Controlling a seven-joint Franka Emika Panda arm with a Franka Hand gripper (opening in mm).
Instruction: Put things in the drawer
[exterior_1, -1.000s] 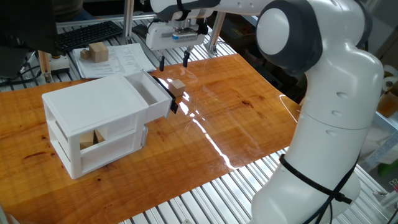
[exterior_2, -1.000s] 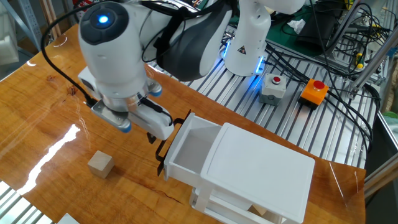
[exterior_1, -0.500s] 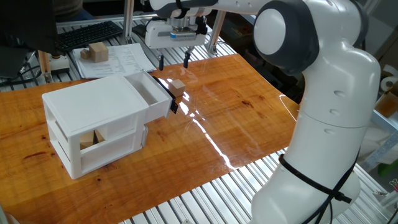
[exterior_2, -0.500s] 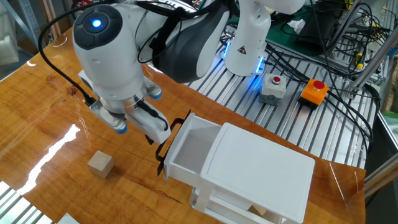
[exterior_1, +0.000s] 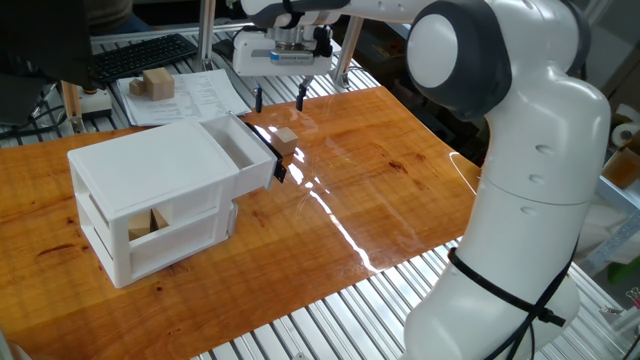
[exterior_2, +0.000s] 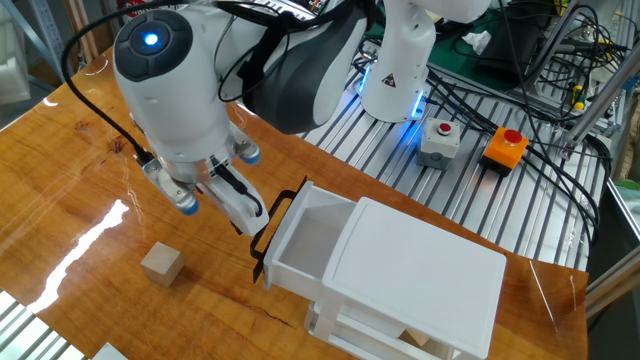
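The small pale beige block (exterior_1: 286, 141) lies on the wooden table just in front of the open upper drawer (exterior_1: 243, 148), beside its black handle (exterior_1: 276, 160). In the other fixed view the block (exterior_2: 161, 265) lies left of the pulled-out drawer (exterior_2: 303, 243), whose inside looks empty. My gripper (exterior_1: 279, 100) hangs above and slightly behind the block, its two dark fingers apart with nothing between them. In the other fixed view the gripper (exterior_2: 238, 218) is close to the drawer's handle (exterior_2: 272, 222) and above the block.
The white two-tier cabinet (exterior_1: 140, 170) stands at the table's left, with a wooden piece (exterior_1: 150, 222) in its lower tier. A larger tan block (exterior_1: 156, 84) rests on papers behind, near a keyboard (exterior_1: 140, 56). Button boxes (exterior_2: 505, 146) and cables lie beyond the table.
My gripper has turned a little in place. The block and the drawer have not moved.
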